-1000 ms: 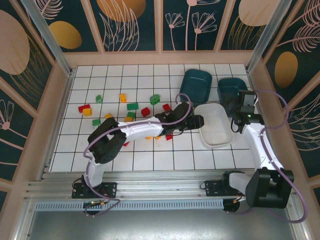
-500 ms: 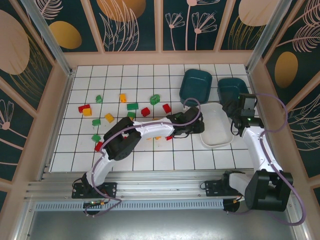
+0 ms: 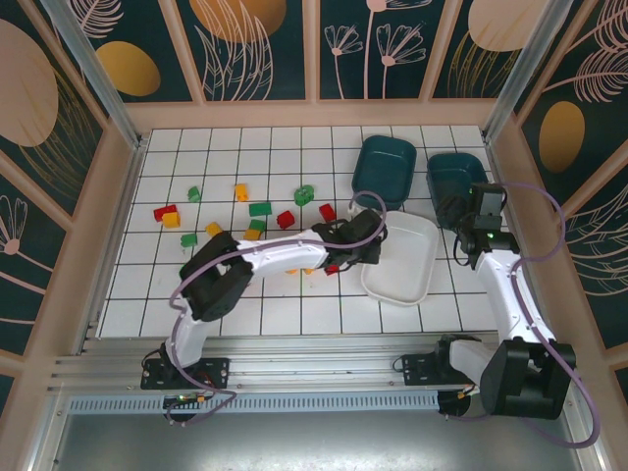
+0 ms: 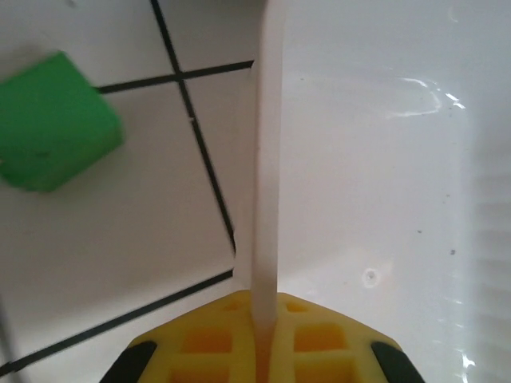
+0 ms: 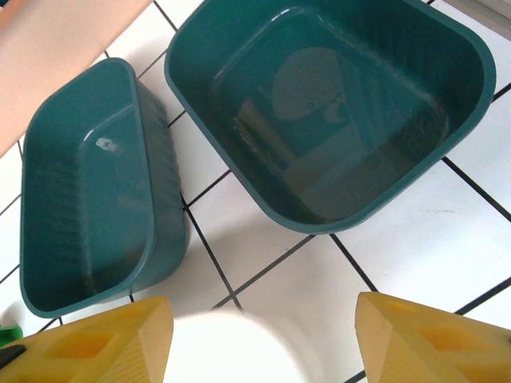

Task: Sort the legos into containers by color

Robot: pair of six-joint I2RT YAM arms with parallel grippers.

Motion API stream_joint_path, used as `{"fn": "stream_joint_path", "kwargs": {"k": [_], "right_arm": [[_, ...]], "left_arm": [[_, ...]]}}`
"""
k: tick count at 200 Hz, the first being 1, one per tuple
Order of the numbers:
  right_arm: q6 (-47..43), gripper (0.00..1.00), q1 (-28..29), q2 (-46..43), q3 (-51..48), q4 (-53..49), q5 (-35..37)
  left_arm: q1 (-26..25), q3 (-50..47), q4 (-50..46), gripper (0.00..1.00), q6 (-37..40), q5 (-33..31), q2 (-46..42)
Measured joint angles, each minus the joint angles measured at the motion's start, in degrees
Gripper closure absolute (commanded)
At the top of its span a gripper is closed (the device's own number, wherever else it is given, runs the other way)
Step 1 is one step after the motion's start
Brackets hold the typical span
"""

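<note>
Fingers [image 4: 209, 345] of my left pincer [image 4: 263, 339] are clamped on the side wall of the white bin [image 4: 268, 159], with the thin rim running straight up between them. From overhead I see that pincer at the bin's left edge. The bin sits skewed to the tile lines, right of centre on the tiled table [image 3: 147, 294]. One green lego [image 4: 53, 120] lies on the tile outside the wall, apart from it. The other legos [image 3: 260, 208], red, green and yellow, are scattered on the tiles to the left along my arm, with a red lego [image 3: 332, 267] just beside the wrist. My right pincer [image 5: 263, 339] hangs with its fingers spread wide apart, gripping nothing, over two dark teal bins [image 5: 327, 104] standing side by side. A corner of the white bin shows low between those fingers.
</note>
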Motion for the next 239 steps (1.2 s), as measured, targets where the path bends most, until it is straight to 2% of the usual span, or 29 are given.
{"fn": "stream_joint_path", "kwargs": {"k": [16,30,50,70,86,108,136,170,220,239], "right_arm": [[-0.04,0.37,-0.02,0.11,0.96,0.07,-0.39],[-0.37,0.37,-0.31,0.87,2.49,0.52,-0.66],[-0.37,0.37,-1.22,3.41,4.59,2.64,-1.90],[0.00,0.34,-1.16,7.50,5.73,5.18,-4.35],[0.07,0.31,0.46,12.61,7.41,6.54,-5.62],[-0.46,0.30,3.61,20.41,11.87,6.84,-6.64],[-1.77,0.30,6.54,29.73,19.15,6.86,-6.58],[-3.04,0.34,6.97,38.42,26.18,6.47,-5.90],[-4.50,0.41,9.31,46.12,29.27,5.60,-4.76],[-4.52,0.49,10.54,47.32,29.27,5.53,-4.85]], "left_arm": [[0.94,-2.25,-0.96,1.00,2.58,-0.57,-5.97],[3.91,-4.07,-0.94,1.00,4.33,0.79,-11.37],[12.63,-4.74,-0.68,1.00,7.45,1.95,-17.29],[21.49,-1.09,-1.81,1.00,10.97,1.42,-17.97],[27.45,4.81,-3.26,1.00,14.01,1.20,-14.69],[32.68,12.57,-4.46,1.00,17.22,1.11,-8.33],[37.05,23.78,-8.15,1.00,20.68,1.09,1.97],[41.07,40.19,-13.86,1.00,23.15,1.16,15.82],[45.72,42.93,-17.20,1.00,25.40,1.09,22.34],[46.31,42.91,-17.38,1.00,26.45,0.63,23.37]]}}
